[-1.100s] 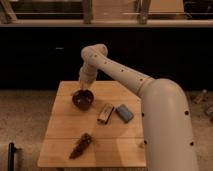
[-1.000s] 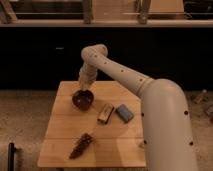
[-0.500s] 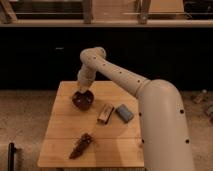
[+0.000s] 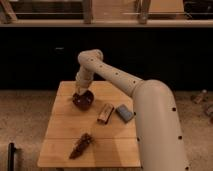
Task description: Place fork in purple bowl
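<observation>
gripper (image 4: 79,93) is down at the left rim of the bowl (image 4: 86,103), on the far-left part of the table (image 4: 65,126). Can't tell if it's open or clamped on anything. Can't make out the fork, probably in the gripper or in the bowl, hidden by the wrist.

Risks:
- gripper this low could nudge or tip the bowl when lifting out
- fork let go off-centre could lever over the rim onto the table

block (image 4: 105,112), blue pad (image 4: 124,113) and lump (image 4: 81,145) are well apart, no conflict.

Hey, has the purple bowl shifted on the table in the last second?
No. The purple bowl sits in the same spot, up and left of the brown block, with the gripper at its rim.
</observation>
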Controlling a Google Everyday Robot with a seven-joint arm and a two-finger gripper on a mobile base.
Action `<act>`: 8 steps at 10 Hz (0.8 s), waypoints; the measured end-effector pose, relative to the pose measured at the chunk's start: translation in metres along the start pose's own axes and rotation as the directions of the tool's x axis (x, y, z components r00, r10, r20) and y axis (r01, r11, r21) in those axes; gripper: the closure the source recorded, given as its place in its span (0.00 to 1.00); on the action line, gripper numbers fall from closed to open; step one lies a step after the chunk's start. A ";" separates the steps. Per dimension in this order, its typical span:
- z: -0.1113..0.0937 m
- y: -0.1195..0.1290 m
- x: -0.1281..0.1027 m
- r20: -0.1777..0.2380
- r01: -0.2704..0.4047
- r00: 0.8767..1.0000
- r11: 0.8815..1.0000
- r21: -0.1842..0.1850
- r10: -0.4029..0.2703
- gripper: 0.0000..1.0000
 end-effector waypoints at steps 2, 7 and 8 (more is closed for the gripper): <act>0.005 0.000 0.000 0.001 -0.005 1.000 1.000 -0.004 0.005 0.44; 0.010 0.007 0.003 -0.017 -0.032 0.999 0.999 -0.018 0.032 0.20; 0.010 0.009 0.005 -0.021 -0.038 0.999 0.999 -0.019 0.037 0.20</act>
